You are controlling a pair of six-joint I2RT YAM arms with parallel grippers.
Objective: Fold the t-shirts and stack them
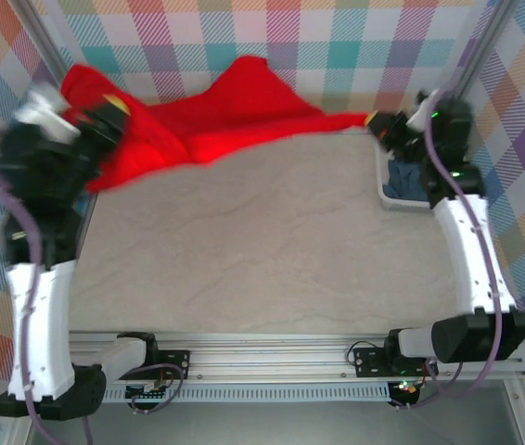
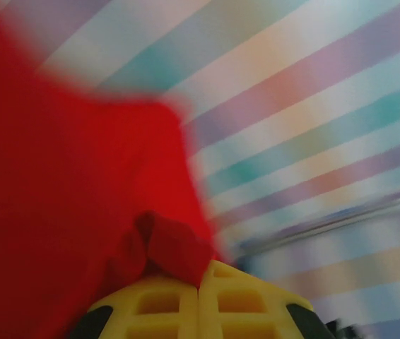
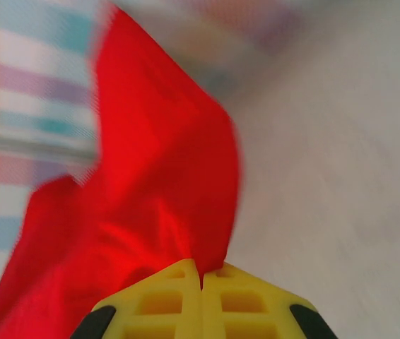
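The red t-shirt hangs stretched above the far part of the table between both arms, its bear print hidden. My left gripper at the far left is shut on one end of the red t-shirt; a bunched fold sticks out above the yellow fingers. My right gripper at the far right is shut on the other end, and the red t-shirt fans out from between its yellow fingers. The blue-grey t-shirt lies crumpled in the white basket under the right arm.
The beige tabletop spreads below the hanging cloth. Checked pastel walls close the back and sides. A metal rail with both arm bases runs along the near edge.
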